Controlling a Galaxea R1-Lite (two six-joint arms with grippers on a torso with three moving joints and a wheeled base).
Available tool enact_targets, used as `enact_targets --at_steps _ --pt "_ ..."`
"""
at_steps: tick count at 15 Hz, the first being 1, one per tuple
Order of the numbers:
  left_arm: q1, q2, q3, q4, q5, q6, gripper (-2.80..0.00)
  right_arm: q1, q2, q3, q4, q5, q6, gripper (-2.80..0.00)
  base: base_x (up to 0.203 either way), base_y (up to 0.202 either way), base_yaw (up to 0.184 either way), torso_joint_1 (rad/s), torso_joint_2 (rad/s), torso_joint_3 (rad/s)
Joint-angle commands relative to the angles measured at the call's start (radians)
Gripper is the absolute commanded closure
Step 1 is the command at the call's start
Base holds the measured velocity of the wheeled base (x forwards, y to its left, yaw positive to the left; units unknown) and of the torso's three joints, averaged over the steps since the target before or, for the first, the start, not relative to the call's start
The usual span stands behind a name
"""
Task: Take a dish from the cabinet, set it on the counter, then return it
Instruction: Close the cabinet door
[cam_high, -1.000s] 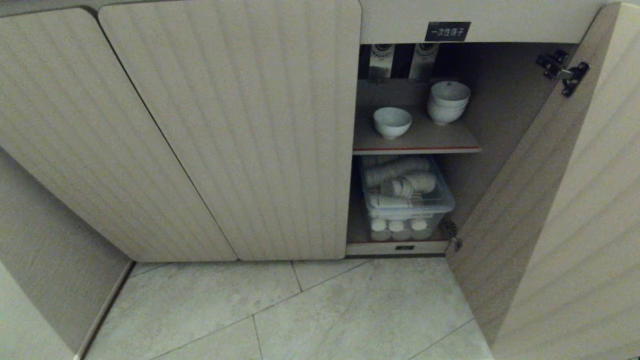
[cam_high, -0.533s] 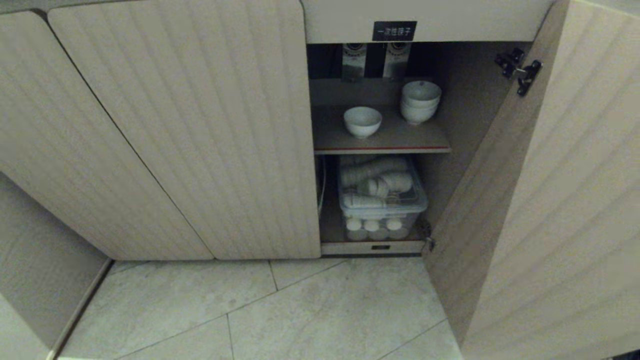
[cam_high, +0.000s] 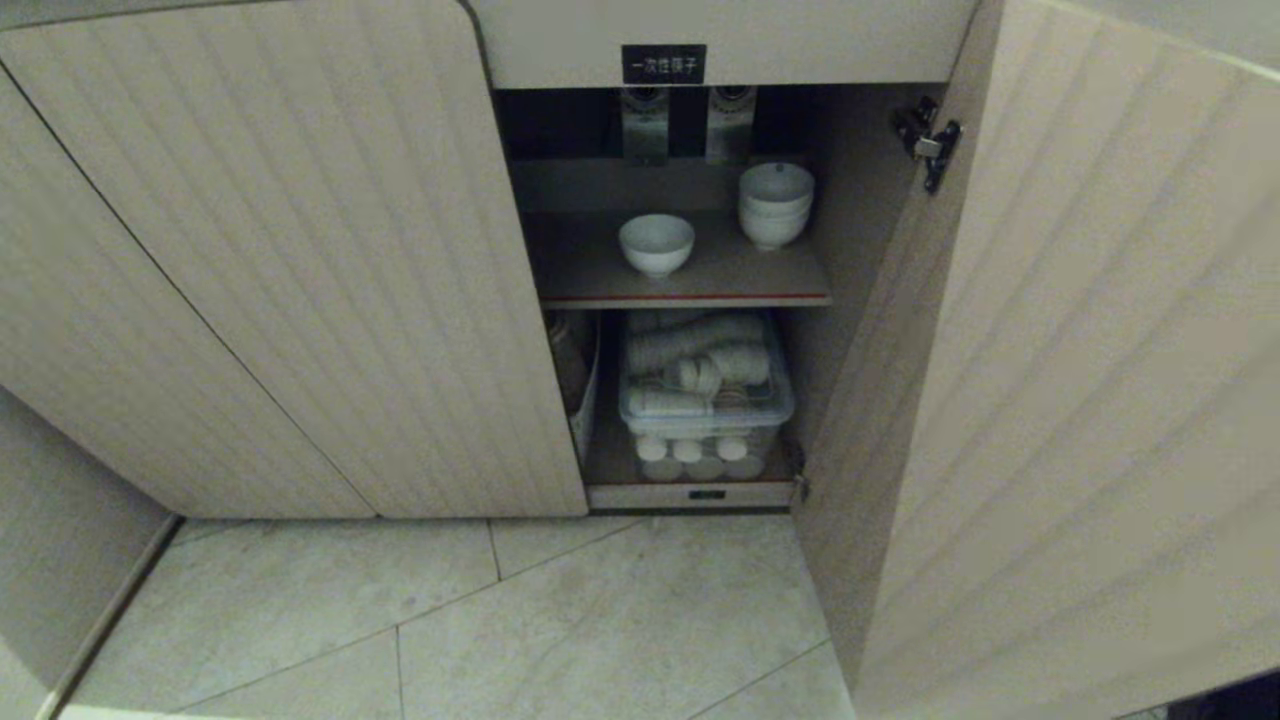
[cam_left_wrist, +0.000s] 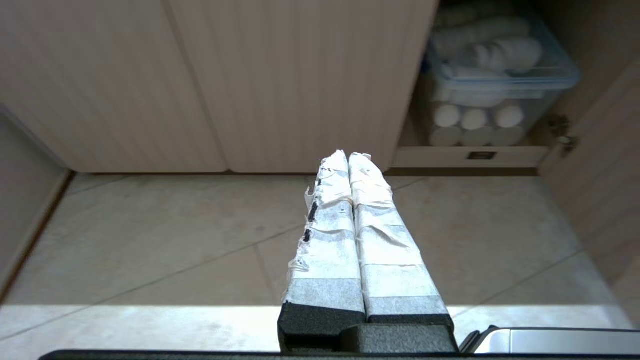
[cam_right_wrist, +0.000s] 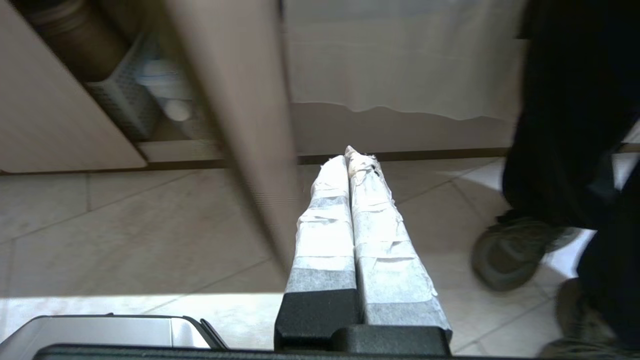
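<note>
1 dish (cam_high: 656, 243) alone on cabinet (cam_high: 300, 250) shelf (cam_high: 690, 285), beside bowl stack (cam_high: 776, 203). Left claw (cam_left_wrist: 348, 156) clenched, empty. Right claw (cam_right_wrist: 347, 154) clenched, empty, over floor (cam_right_wrist: 125, 225).

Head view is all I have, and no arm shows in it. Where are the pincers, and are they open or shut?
Observer: The left pincer is shut and empty, above the floor before the closed doors.
Operator: And the right?
Observer: The right pincer is shut and empty too, beside the open door.
Operator: Anyone nearby?
Observer: Yes, a person's dark trouser legs and shoes are on the tiles near that pincer.
</note>
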Motion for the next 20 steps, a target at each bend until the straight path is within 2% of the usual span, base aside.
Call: enact_targets --at_steps 1,6,20 --pt "0.0 0.0 0.0 0.0 0.001 -0.001 0.0 0.0 0.001 0.0 0.0 0.0 0.0 0.0 0.0 -0.196 0.001 -0.002 0.0 0.002" --pt "0.0 0.0 0.0 -0.001 0.001 -0.001 0.0 0.0 0.001 0.0 0.0 0.0 0.0 0.0 0.0 -0.169 0.002 0.001 0.0 0.006" --pt "0.001 0.0 0.0 -0.001 0.0 -0.001 0.0 0.0 0.001 0.0 0.0 -0.001 -0.003 0.0 0.0 0.0 0.0 0.0 0.0 0.0"
